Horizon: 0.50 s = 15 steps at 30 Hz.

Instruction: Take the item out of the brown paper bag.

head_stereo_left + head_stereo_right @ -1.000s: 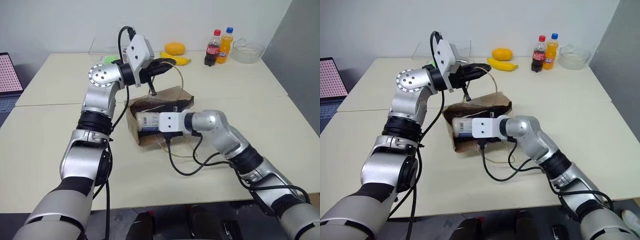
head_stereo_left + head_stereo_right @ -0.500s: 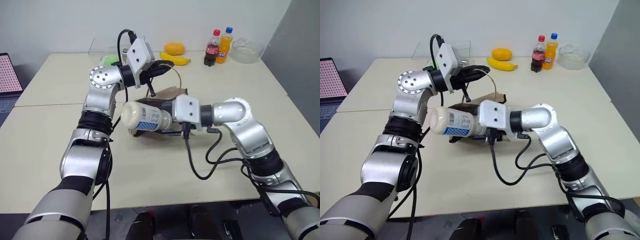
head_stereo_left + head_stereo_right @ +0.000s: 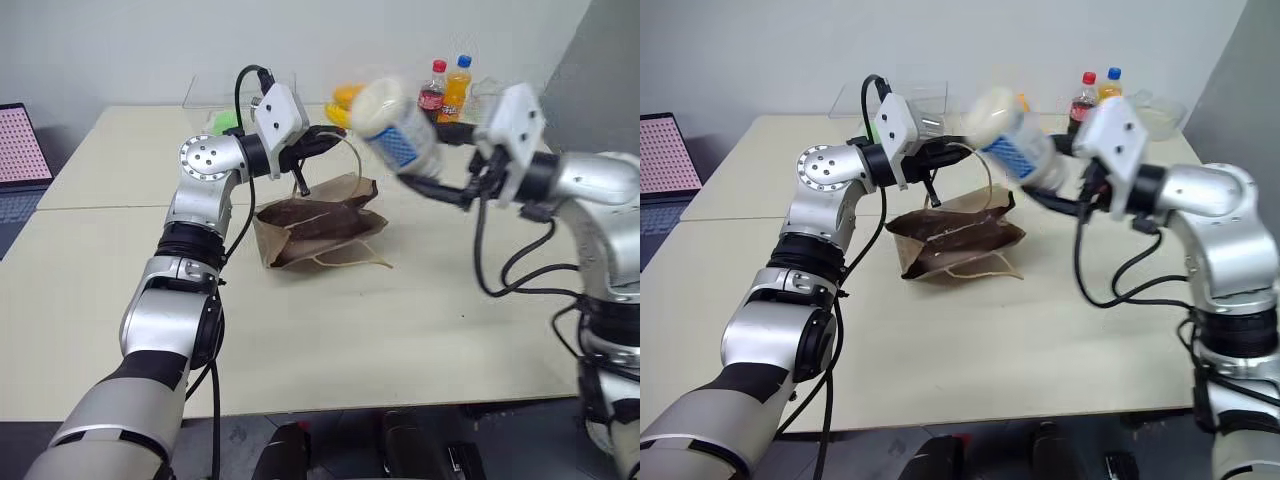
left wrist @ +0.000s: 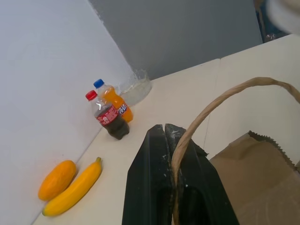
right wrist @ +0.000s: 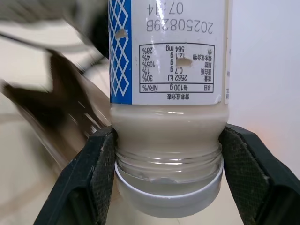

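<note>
- Above the far right part of the counter (image 3: 300, 360), the item (image 3: 395, 128) is being held in the air by the right gripper (image 3: 440, 180), well clear of the brown paper bag (image 3: 320, 228).
- The item is being gripped at its neck: in the right wrist view the two black fingers (image 5: 96, 180) are being pressed against either side of the narrow part just above the white cap (image 5: 168, 197), probably because the ledge there is keeping the bottle from slipping.
- The bottle is being carried tilted, its rounded base pointing up and to the left, with the blue-and-white label (image 5: 164, 51) facing the wrist camera.
- Near the middle of the counter, the bag is lying slumped and creased, its mouth facing the near side and one loop handle (image 3: 345, 262) resting flat in front of it.
- The other handle (image 4: 220, 105) is being pinched between the closed fingers of the left gripper (image 3: 325, 135), above the bag's far edge; this is judged to be keeping the mouth raised and the bag from being dragged along.
- Far on the counter, the cola bottle (image 4: 108, 117), the orange soda bottle (image 4: 115, 101), a banana (image 4: 75, 187) and a mango (image 4: 56, 179) are standing aside, uninvolved.
- The removal is judged to be essentially done; setting the item down is what appears to remain.
</note>
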Available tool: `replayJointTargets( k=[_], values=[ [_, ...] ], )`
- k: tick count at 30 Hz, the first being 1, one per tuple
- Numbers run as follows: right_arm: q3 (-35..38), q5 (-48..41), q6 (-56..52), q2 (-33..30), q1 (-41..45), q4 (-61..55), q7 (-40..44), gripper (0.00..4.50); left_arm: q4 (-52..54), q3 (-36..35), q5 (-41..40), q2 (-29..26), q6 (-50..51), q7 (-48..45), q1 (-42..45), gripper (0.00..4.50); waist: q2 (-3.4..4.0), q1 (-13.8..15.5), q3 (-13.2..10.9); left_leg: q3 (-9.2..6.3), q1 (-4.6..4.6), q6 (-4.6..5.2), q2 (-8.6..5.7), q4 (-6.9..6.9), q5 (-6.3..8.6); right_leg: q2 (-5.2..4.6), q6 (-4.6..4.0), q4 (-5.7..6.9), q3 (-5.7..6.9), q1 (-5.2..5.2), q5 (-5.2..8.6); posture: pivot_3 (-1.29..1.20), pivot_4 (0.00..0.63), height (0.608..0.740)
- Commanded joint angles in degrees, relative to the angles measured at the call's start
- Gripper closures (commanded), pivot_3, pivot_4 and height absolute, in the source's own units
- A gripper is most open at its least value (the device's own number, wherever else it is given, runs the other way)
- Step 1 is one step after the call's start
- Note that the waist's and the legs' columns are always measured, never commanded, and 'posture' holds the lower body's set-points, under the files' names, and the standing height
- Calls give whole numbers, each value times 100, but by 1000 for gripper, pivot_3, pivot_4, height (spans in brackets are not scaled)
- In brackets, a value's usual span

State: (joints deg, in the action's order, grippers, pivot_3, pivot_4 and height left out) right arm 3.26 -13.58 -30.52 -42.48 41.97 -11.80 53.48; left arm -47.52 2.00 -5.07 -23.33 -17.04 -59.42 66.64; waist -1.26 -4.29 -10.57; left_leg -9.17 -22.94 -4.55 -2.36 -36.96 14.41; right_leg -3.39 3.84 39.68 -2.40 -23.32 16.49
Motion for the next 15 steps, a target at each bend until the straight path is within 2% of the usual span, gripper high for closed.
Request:
replayJointTargets(
  k=[1,6,12,15],
  values=[
    [-110,480,536,-317,-310,457,-120,1624,82,-22,-11,-15,-133,-1,192,4500,0,-8,0,1,0,0,0,0,0,0,0,0,-1,0,0,0,150,740],
    [-1117,1889,1596,-802,-543,1917,-377,1624,101,-19,-28,22,-134,-14,192,4500,0,-47,0,13,3,2,0,-3,0,0,1,7,-10,0,0,0,150,740],
    [-1761,2645,2208,-707,-201,3260,-419,1624,162,-24,-36,27,-130,-22,165,4500,2,-77,-1,21,6,-16,2,-2,-11,0,1,8,-16,-2,0,0,150,740],
    [-1790,2696,2166,-717,-139,3388,-231,649,191,-29,-36,20,-121,-20,142,4500,2,-57,-1,18,5,-18,1,-4,-12,0,1,7,-12,0,0,0,150,740]
  ],
)
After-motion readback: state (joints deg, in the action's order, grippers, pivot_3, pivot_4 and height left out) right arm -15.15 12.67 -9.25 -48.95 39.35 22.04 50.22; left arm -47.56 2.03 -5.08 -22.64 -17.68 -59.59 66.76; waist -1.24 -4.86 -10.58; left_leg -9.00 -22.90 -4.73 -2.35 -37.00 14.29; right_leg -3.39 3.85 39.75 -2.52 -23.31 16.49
